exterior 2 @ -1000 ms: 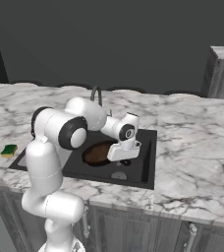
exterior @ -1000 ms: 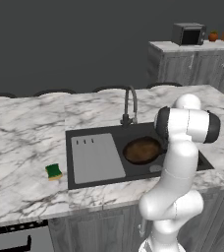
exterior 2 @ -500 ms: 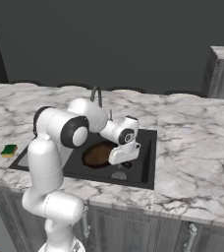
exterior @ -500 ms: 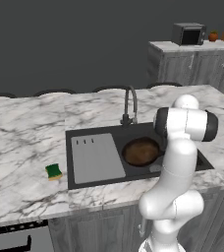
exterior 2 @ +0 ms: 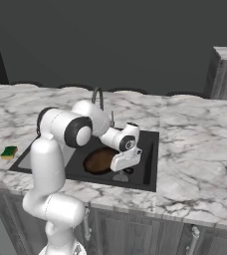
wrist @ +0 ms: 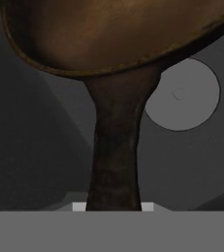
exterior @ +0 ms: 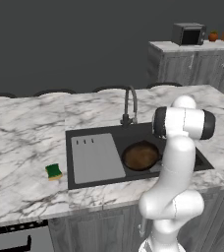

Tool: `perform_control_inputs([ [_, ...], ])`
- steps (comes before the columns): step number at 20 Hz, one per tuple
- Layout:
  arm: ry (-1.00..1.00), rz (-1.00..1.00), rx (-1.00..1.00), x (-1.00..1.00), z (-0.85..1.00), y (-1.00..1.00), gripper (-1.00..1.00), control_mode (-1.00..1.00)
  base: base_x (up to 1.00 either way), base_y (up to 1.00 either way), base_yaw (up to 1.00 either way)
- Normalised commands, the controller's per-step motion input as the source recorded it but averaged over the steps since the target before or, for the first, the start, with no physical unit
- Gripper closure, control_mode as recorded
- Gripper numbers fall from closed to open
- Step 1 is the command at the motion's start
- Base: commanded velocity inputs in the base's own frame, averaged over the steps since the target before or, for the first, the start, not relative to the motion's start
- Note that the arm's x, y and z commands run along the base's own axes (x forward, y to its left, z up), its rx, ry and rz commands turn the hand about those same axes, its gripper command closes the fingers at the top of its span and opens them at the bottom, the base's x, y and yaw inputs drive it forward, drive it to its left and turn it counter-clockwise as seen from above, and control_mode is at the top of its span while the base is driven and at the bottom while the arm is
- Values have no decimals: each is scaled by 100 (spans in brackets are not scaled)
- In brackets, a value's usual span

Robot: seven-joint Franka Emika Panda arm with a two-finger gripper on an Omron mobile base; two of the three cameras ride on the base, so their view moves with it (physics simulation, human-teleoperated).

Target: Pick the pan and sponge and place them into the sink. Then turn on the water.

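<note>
Pan (exterior: pixel 140 155) sits inside the sink (exterior: pixel 89 183) basin, to the right of the grey ribbed drainboard (exterior: pixel 97 157). Its handle (wrist: pixel 115 157) runs straight down between the finger tips in the hand view, and the gripper (exterior 2: pixel 121 169) is narrowed on that handle, holding it low in the basin. The round drain (wrist: pixel 182 94) lies on the basin floor just beside the handle, partly covered by the pan's rim.

Sponge (exterior: pixel 53 171) lies on the marble counter (exterior: pixel 20 147), just left of the sink's edge and well apart from the pan. The faucet (exterior: pixel 129 104) stands behind the basin, its spout curving over it. A microwave (exterior: pixel 188 34) and small items, too small to identify, sit on a far cabinet (exterior: pixel 192 61).

From the left base view the arm's white links cover the right part of the basin and the pan's handle. From the right base view the forearm hides part of the pan, and the finger tips are hard to make out against the black basin.
</note>
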Motion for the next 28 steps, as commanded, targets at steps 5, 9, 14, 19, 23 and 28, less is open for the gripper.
perform_control_inputs([
  [5, 1, 2, 0, 22, -7, -6, 100, -100, 0, 0, 0],
  [9, -1, 3, 2, 23, -6, -7, 100, -100, 0, 0, 0],
  [14, -2, 2, 2, 19, -11, -12, 100, -100, 0, 0, 0],
  [19, -3, 2, 2, 17, -25, -8, 100, -100, 0, 0, 0],
  [23, -4, 2, 2, 19, -30, -5, 100, -100, 0, 0, 0],
  [28, -2, 1, 0, 17, -37, 12, 100, -100, 0, 0, 0],
])
